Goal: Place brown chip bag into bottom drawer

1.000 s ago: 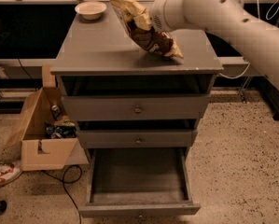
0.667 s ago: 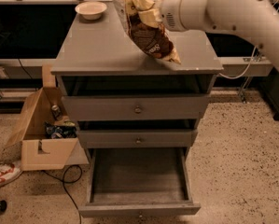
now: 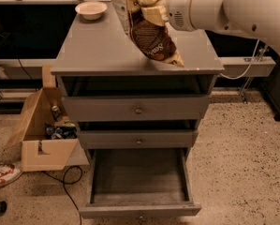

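Note:
The brown chip bag [image 3: 151, 36] hangs tilted over the back right of the grey cabinet top [image 3: 97, 50], with its lower tip close to the top's front edge. My gripper [image 3: 154, 12] is shut on the bag's upper part, at the end of the white arm that reaches in from the right. The bag's top end runs out of view at the top of the camera view. The bottom drawer [image 3: 139, 211] is pulled out at floor level and its grey inside shows nothing in it. The two drawers above it are partly pulled out.
A white bowl [image 3: 91, 9] sits at the back left of the cabinet top. An open cardboard box [image 3: 46, 139] with clutter stands on the floor left of the cabinet, with a black cable [image 3: 67, 191] beside it. Speckled floor lies to the right.
The arm has lifted the bag a little and swung it more upright, so its top end now leaves the view. The drawers and the bowl have not moved.

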You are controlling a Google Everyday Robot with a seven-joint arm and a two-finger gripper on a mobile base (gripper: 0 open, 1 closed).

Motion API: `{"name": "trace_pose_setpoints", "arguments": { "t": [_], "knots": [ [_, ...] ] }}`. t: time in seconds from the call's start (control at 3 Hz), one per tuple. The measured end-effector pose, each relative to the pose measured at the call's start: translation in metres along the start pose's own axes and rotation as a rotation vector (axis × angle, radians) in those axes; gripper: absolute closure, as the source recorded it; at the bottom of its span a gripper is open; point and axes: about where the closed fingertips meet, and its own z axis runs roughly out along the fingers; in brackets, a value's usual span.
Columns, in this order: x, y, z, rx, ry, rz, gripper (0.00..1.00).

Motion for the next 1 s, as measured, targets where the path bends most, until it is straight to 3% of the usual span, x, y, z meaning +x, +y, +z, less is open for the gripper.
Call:
{"name": "trace_pose_setpoints", "arguments": {
  "t": [0.33, 0.67, 1.0],
  "knots": [
    [-0.007, 0.035, -0.033, -0.108, -0.01, -0.024, 1.0],
    [-0.005, 0.076, -0.087, -0.189, 0.017, -0.043, 1.0],
    [0.013, 0.099, -0.134, -0.227, 0.081, -0.038, 1.0]
  ]
}}
